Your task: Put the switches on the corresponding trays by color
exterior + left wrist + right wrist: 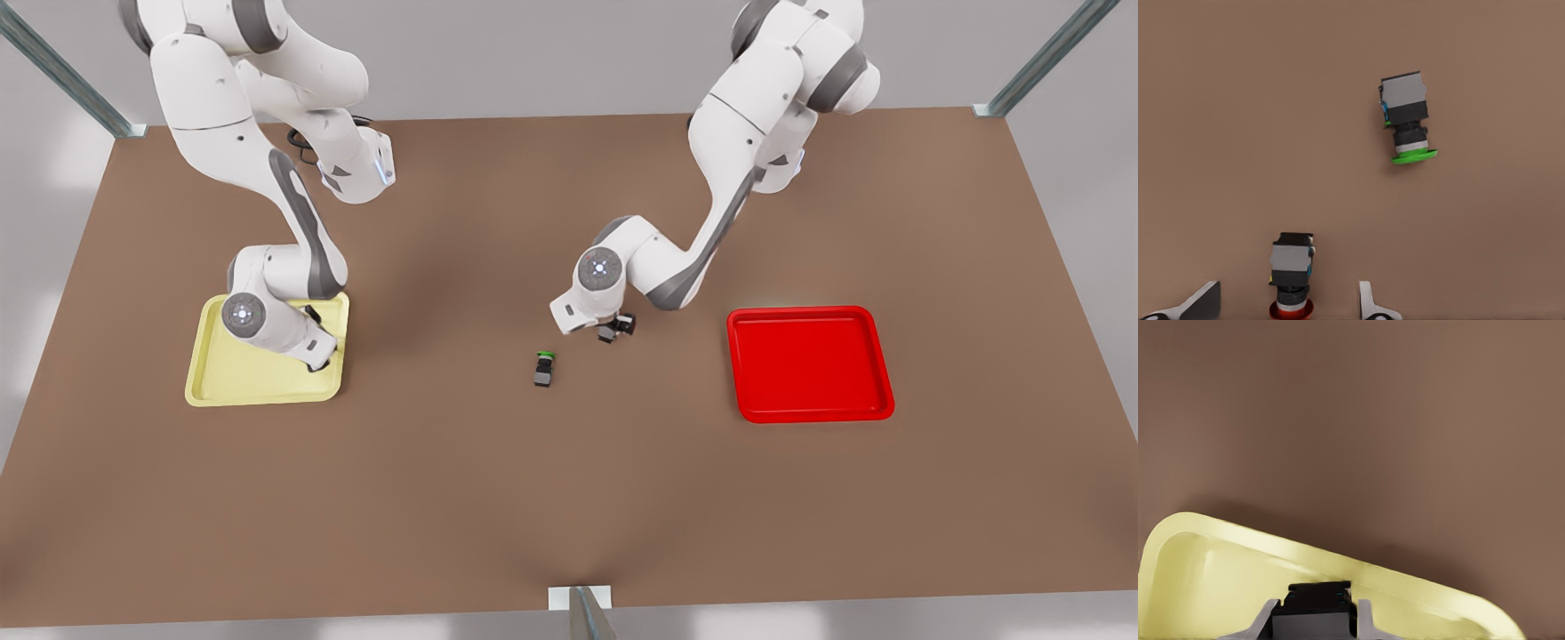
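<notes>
The worktop [498, 498] is carrying everything. The yellow tray [231, 378] is sitting at the front view's left, the red tray [809, 364] at its right, well apart.

My right tool [318, 360] is hanging over the yellow tray's right side, fingers [1368, 620] clamped on a dark switch [1313, 613]; its cap is hidden, so I am judging it the yellow one only from the tray beneath.

My left tool [615, 331] is working mid-worktop, between the trays and nearer the red one. Its fingers [1368, 303] are standing apart, one on each side of the red switch [1292, 277], not touching it. That switch is lying on its side with its long axis running along the gap between the fingers, cap toward the wrist, so I am judging that closing across the body should catch it squarely.

The green switch [544, 368] is lying on the bare worktop just left and nearer of this tool, clear of both trays.
</notes>
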`<move>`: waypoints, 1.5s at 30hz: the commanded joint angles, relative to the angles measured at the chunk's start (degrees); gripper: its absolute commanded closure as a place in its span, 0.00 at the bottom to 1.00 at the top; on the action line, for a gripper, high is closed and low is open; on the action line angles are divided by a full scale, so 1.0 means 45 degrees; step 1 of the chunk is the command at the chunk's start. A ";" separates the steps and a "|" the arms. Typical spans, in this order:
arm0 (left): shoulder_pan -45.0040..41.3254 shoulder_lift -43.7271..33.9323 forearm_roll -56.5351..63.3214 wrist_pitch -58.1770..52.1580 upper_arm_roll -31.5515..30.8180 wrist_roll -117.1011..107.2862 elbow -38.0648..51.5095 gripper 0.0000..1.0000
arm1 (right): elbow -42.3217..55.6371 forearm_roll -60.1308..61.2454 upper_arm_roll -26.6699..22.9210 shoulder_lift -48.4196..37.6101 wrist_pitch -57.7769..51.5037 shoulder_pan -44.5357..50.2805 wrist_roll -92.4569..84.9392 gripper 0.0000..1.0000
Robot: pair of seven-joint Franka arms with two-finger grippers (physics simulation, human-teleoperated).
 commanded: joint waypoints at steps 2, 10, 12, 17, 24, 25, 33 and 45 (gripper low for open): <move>-0.0001 0.0095 0.0336 0.0132 0.0002 0.0000 -0.0061 0.00 | 0.0020 0.0005 -0.0014 0.0041 0.0006 0.0015 -0.0047 0.34; -0.0020 0.0427 0.0843 0.1616 0.0021 0.0000 -0.1076 0.00 | 0.0313 0.0025 -0.0385 -0.0290 -0.0442 -0.0004 -0.0730 0.00; -0.0040 0.0447 0.0863 0.2104 0.0021 0.0000 -0.1506 0.00 | 0.0976 0.0025 -0.0561 -0.0623 -0.1573 -0.0005 -0.0828 0.00; -0.0098 0.0877 0.1156 0.2358 0.0021 0.0000 -0.1525 0.00 | 0.1816 0.0142 -0.0600 -0.1404 -0.2240 -0.0005 0.0908 0.00; -0.0118 0.0877 0.1156 0.2358 0.0021 0.0000 -0.1525 0.40 | 0.5233 0.0005 -0.0463 -0.1424 -0.5852 0.0230 1.0185 0.00; -0.0118 0.0877 0.1156 0.2358 0.0021 0.0000 -0.1525 0.42 | 0.5879 -0.0014 -0.0444 -0.1443 -0.6244 0.0230 1.1475 0.00; -0.0118 0.0955 0.1156 0.2378 0.0021 0.0000 -0.1525 0.43 | 1.0352 -0.0678 0.0728 -0.1580 -0.9875 -0.0961 2.1203 0.00; -0.0118 0.0955 0.1156 0.2378 0.0021 0.0000 -0.1506 0.47 | 1.0547 -0.0581 0.0670 -0.1404 -0.9935 -0.0883 2.1887 0.00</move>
